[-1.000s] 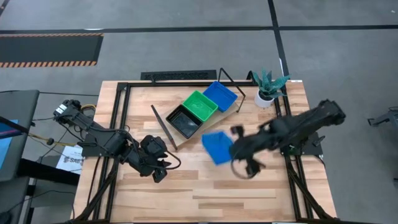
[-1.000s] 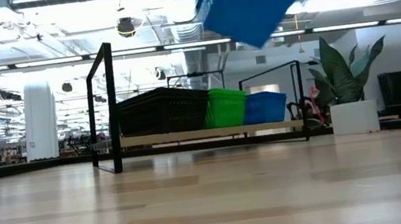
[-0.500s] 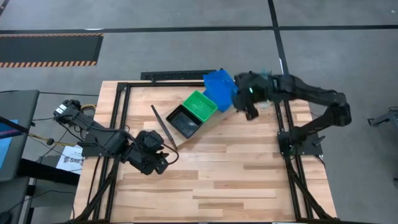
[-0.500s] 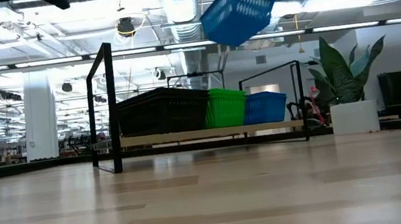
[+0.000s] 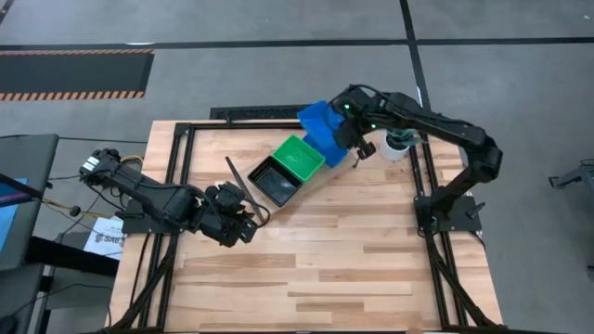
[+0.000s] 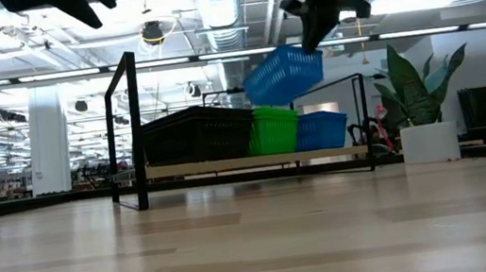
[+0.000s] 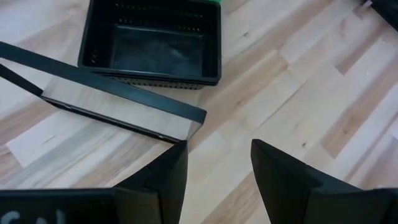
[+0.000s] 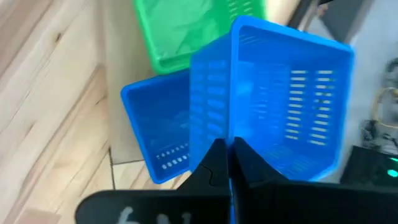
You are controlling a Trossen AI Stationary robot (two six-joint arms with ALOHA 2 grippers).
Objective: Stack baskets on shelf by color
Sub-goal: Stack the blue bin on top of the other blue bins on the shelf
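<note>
Wooden desk point(image 5: 371, 269) filled the high view: the right gripper point(image 5: 350, 136) carried a blue basket point(image 5: 320, 125) above the shelf point(image 5: 264, 206). The low view showed black, green and blue stacks there. The left gripper point(image 7: 217, 165) waited empty, fingers apart. The right wrist view showed fingers clamped on the rim; lowering onto blue seemed next.
</note>
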